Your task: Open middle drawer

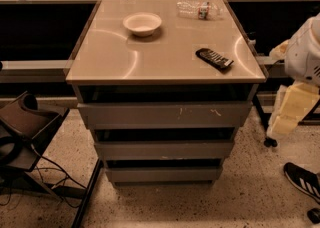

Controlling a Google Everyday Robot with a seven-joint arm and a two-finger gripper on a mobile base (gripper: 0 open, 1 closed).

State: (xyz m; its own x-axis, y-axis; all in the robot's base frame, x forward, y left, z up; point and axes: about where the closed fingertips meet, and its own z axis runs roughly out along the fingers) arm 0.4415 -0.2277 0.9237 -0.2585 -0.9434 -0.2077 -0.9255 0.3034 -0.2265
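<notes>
A cabinet with three grey handle-less drawer fronts stands in the middle of the view. The middle drawer [164,149] is the plain mid-sized front, between the larger scratched front [164,114] and the narrowest front [164,174]. It sits pushed in, with a dark gap above it. My arm [306,52] is a white shell at the right edge. My gripper [289,112] is the pale yellowish part hanging below it, to the right of the cabinet at about the height of the top drawer and apart from all the fronts.
On the tan cabinet top [115,57] are a white bowl [142,23], a black remote [214,58] and a clear plastic bottle [199,8]. A dark chair and cables [22,132] stand at the lower left. A person's black shoe [302,181] is at the lower right.
</notes>
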